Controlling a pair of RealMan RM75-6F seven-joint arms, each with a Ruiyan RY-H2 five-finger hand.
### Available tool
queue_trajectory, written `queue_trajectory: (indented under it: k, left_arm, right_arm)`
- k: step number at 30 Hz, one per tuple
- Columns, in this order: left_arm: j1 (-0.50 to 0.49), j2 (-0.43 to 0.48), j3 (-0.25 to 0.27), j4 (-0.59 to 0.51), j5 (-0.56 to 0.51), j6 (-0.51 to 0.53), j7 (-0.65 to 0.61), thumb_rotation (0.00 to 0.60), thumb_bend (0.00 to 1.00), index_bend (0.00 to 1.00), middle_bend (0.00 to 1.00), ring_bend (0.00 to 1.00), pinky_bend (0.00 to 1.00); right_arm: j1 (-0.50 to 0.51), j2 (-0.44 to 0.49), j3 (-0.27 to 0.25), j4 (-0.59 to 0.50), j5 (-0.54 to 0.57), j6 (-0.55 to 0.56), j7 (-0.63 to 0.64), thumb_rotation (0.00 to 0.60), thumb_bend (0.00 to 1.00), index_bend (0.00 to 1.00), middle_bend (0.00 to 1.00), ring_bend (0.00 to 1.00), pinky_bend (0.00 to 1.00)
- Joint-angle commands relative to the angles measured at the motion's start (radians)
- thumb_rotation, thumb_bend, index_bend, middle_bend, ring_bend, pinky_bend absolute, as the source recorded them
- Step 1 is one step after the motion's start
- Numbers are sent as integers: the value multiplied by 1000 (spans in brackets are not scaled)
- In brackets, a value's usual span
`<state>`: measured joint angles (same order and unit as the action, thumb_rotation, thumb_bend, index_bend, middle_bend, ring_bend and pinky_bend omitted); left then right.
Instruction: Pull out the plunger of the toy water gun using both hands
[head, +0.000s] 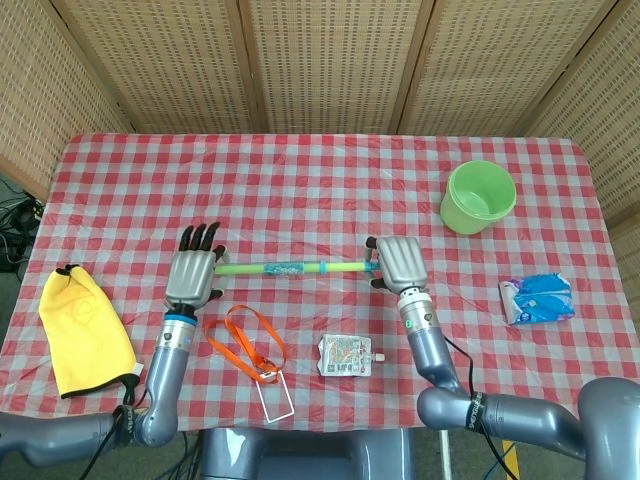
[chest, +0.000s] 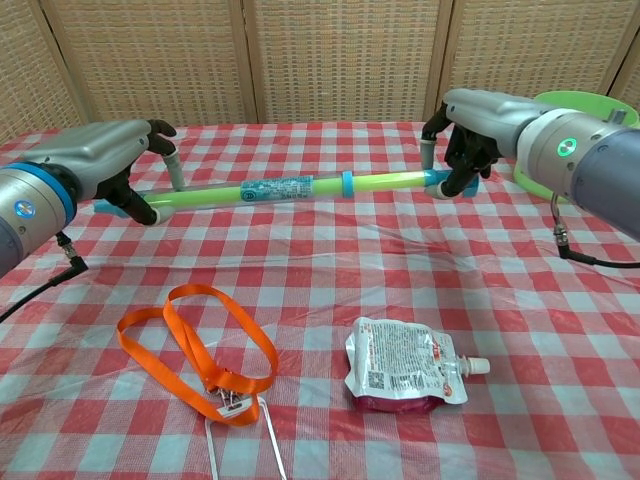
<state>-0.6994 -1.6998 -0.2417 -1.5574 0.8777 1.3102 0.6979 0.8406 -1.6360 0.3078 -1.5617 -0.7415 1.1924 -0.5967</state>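
We see the toy water gun (chest: 290, 188) stretched between both hands above the checkered surface (chest: 330, 270). Our left hand (chest: 120, 165) grips its barrel end, and our right hand (chest: 462, 150) clasps the opposite end. An orange lanyard (chest: 200, 350) and a pouch (chest: 405, 365) lie nearer us than the hands.

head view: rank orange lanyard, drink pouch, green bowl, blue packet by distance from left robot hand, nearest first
From the left robot hand:
1. orange lanyard, just below and right of it
2. drink pouch, centre front
3. green bowl, far right, back
4. blue packet, far right edge
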Motion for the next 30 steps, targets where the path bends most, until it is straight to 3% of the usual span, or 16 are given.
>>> queue_trajectory:
  k: [1,30]
  left_arm:
    - [6,8,3,-1,3,0,-3,600,450,610,0,0,0]
    - [86,122,33,5,55,-15,-89,600,450,612,0,0,0]
  right_arm:
    - [0,-2,2,3,-2,3,-2,600,558,858,1000,931,640]
    - [-17,14,34,56,39,31,-39,600,558,858,1000,931,639]
